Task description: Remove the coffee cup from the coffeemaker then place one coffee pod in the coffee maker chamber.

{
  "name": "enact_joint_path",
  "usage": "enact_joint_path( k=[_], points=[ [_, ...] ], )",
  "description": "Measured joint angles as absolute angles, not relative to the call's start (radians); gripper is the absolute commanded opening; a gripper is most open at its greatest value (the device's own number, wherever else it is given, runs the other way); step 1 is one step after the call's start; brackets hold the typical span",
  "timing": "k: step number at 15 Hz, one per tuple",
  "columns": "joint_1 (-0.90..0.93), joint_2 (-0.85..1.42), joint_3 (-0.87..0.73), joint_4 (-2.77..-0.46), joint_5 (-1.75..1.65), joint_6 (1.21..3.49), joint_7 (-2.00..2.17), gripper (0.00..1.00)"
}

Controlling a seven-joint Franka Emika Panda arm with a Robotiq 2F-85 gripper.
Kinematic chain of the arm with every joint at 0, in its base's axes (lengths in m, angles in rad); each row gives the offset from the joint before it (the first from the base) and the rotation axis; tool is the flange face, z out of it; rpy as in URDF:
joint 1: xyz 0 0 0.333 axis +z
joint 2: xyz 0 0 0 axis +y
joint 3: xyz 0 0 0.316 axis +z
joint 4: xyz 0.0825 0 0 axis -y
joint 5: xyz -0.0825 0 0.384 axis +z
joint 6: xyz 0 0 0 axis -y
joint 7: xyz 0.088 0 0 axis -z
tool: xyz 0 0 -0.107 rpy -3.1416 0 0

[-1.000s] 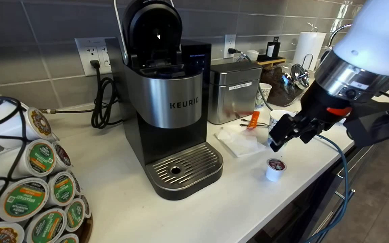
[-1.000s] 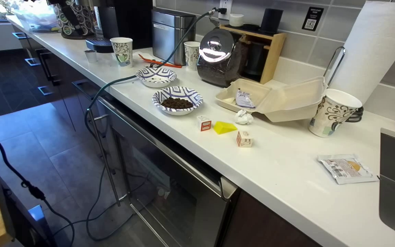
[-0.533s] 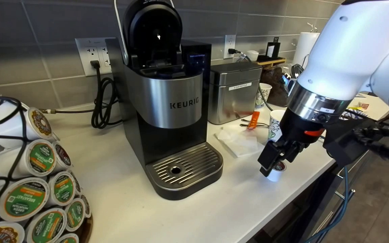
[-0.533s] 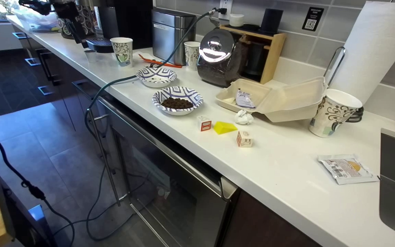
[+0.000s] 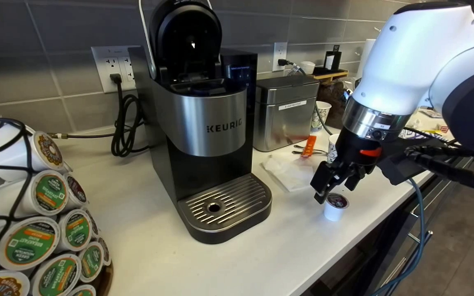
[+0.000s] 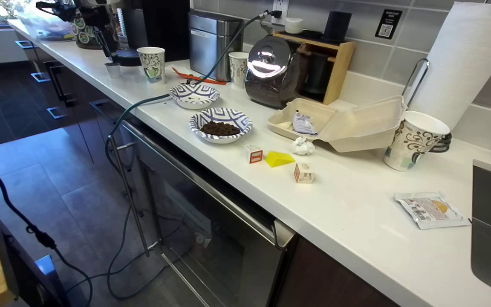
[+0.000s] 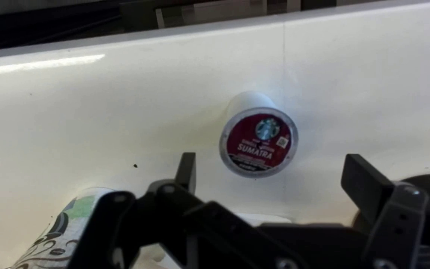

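Sumatra coffee pod [image 7: 259,144] stands upright on the worktop [image 5: 146,242] near the claw [image 7: 273,170], spread wide likely to fit around it, and the Keurig coffee maker [image 5: 206,123] is open, probably so the pod can go in.

White countertop [image 6: 352,221] along a grey tiled wall [image 6: 420,34], as I face it. A patterned paper bowl [image 6: 224,114] holds dark brown granules [image 6: 220,128]. Near it, an open takeout clamshell [image 6: 365,123] contains a small packet [image 6: 304,123]. A yellow wedge [image 6: 279,158] lies between two printed cubes [image 6: 254,154]. To my right, a foil sachet [image 6: 433,209] lies flat near the sink [image 6: 490,192]; a paper towel roll [image 6: 463,59] stands nearer the wall.
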State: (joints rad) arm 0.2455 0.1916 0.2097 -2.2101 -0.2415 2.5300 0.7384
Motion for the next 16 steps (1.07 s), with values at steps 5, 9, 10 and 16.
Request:
enact_joint_path(
  k=[5,9,10,16],
  points=[
    [0.262,0.221,0.197,-2.196,-0.237,2.519,0.74,0.58],
    [0.275,0.239,0.18,-2.182,-0.236,2.517,0.747,0.27],
    [0.276,0.239,0.175,-2.179,-0.236,2.513,0.748,0.27],
    [0.275,0.151,0.173,-2.169,-0.16,2.515,0.718,0.27]
  ],
)
